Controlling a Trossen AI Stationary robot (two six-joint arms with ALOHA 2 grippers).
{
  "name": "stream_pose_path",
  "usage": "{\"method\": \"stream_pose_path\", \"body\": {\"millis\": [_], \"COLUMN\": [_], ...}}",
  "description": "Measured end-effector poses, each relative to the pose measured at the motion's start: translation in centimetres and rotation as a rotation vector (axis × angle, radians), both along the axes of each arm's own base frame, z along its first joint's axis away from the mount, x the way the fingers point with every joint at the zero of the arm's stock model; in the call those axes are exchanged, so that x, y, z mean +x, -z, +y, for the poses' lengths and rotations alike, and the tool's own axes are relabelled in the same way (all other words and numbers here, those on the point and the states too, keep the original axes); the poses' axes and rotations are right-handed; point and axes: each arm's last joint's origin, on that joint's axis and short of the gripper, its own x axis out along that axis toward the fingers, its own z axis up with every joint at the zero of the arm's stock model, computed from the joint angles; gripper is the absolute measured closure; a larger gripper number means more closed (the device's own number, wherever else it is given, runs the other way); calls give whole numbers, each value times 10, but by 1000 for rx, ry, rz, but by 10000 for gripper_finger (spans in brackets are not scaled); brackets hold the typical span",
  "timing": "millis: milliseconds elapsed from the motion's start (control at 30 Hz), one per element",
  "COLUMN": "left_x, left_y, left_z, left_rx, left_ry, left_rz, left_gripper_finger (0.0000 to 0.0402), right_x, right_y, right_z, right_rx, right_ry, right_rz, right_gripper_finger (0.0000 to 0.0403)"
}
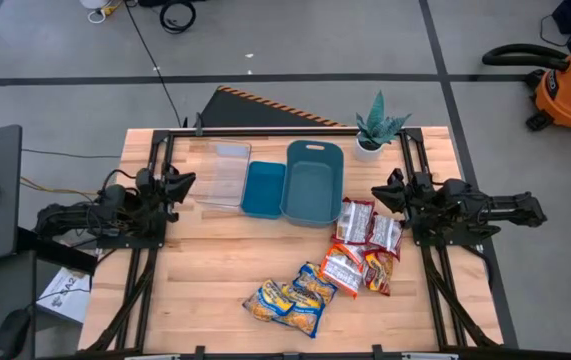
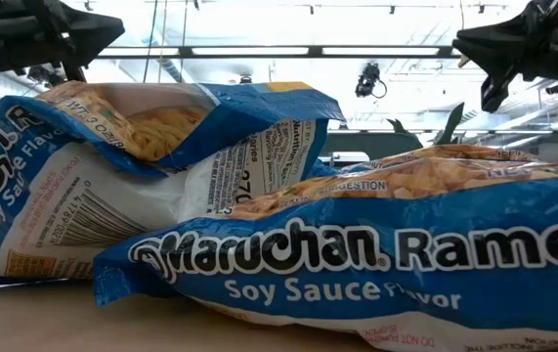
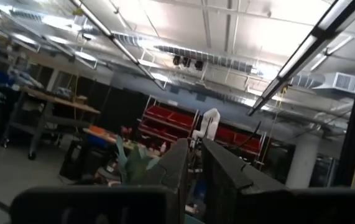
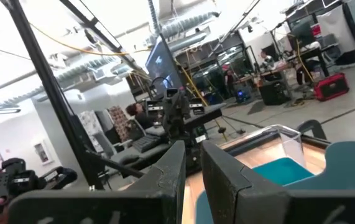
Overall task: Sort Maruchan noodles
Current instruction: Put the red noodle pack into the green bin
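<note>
Blue plastic, first item: I log the large bin [image 1: 312, 182] as my landmark, standing at the far middle of the wooden tabletop [image 1: 195, 270].

Smaller blue bin [image 1: 262, 189]: touching the large bin's left side. Clear lid or tray [image 1: 226, 174]: just left of that one.

Potted plant [image 1: 377, 128]: just beyond the large bin's right far corner.

Maruchan noodles, red-and-white group [image 1: 367, 240]: several packets lying flat, just off the large bin's right near corner, overlapping one another.

Maruchan noodles, yellow-and-blue group [image 1: 293, 297]: a heap of packets well nearer to me than the large bin, touching the red group's near end. In the low view I read "Soy Sauce Flavor" on the front packet [image 2: 376, 264], with another [image 2: 112, 186] propped behind it.

Left gripper [image 1: 180, 186]: hovering well left of the large bin, above the tabletop's left edge, holding nothing; fingers [image 3: 227, 180] set narrowly apart.

Right gripper [image 1: 383, 192]: hovering just right of the large bin, beside the red packets, holding nothing; fingers [image 4: 227, 180] likewise narrowly apart.
</note>
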Motion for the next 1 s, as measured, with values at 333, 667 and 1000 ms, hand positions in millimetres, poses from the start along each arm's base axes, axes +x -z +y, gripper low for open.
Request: {"method": "stream_pose_path", "body": {"millis": [333, 667, 1000], "left_x": [6, 26, 38], "left_y": [-12, -22, -29], "left_z": [1, -6, -6], "left_rx": [41, 176, 212], "left_ry": [-31, 208, 196], "left_rz": [117, 237, 306], "left_gripper_finger": [351, 351, 351], "right_x": [9, 46, 93], "right_y": [-35, -58, -75], "right_z": [-2, 1, 24], "right_rx": [-7, -25, -150], "right_ry": [78, 57, 82], "right_rz": [277, 662, 1119], "right_gripper_finger": [345, 345, 345]}}
